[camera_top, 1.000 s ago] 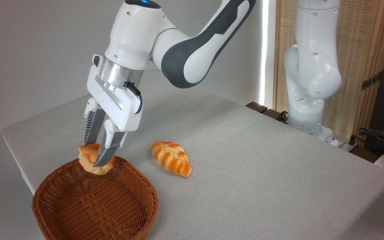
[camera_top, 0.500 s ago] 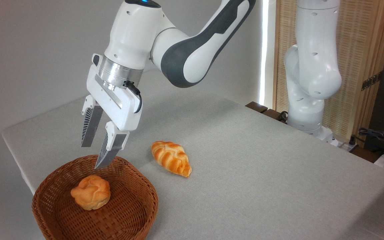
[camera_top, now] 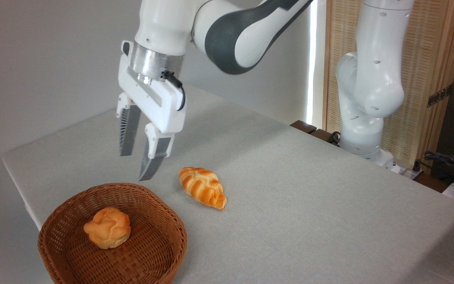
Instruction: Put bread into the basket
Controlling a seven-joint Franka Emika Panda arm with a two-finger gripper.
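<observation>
Bread [camera_top: 107, 227] is seen lying inside the basket [camera_top: 160, 252], below and left of the tool [camera_top: 135, 167]. Tool fingers are spread apart, empty, raised clear of the basket's rim. Braided loaf [camera_top: 203, 191] lies on the bench [camera_top: 309, 205], lower right of the tool.

I've got one fixed camera only, raised off the bench's [camera_top: 290, 189] near corner, looking down and diagonally across it toward the wall and the arm's base [camera_top: 365, 150] at right. Fairly close: basket [camera_top: 73, 252] is cropped by the bottom edge, upper arm by the top.
</observation>
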